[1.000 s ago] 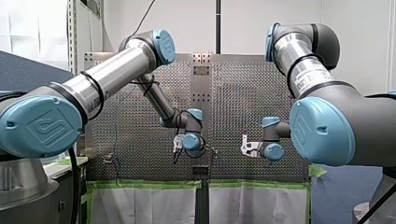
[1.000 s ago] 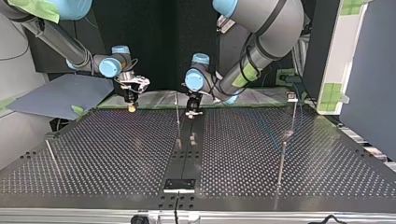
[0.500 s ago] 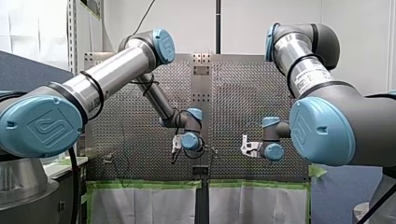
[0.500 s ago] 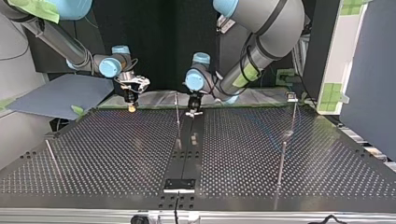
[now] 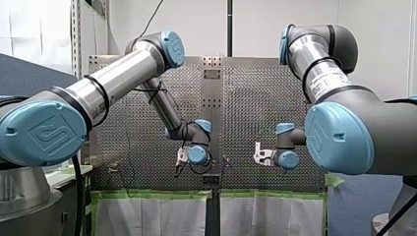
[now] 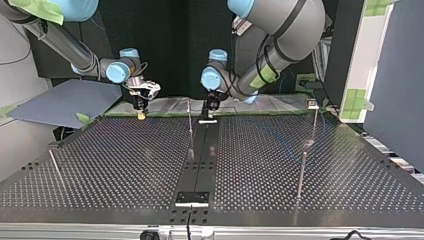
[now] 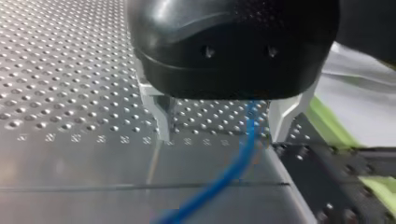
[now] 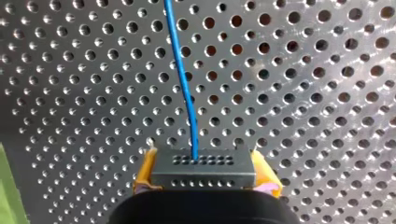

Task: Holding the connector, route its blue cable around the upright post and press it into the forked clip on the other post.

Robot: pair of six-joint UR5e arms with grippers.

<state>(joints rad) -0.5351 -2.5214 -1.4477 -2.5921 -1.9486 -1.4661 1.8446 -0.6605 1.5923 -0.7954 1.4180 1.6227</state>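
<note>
Connector [image 8: 203, 171] gripped between yellow pads [image 8: 144, 171] of my right claw [image 8: 204, 163], over table [image 8: 303, 93] edge on arms' side. Dark grey block, two rows of small holes. Blue cable [image 8: 180, 70] leaves its face, runs ahead over perforated surface. My left claw [image 7: 224, 133] wide, cable passing between metal fingers [image 7: 163, 119], close to one. Upright post [image 6: 190, 127] just beside; open table toward opposite edge.

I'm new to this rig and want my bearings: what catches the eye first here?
The blue cable stands out, running from the black connector clamped in my right gripper out over the perforated table. In the left wrist view it passes between the open jaws of my left gripper.
</note>
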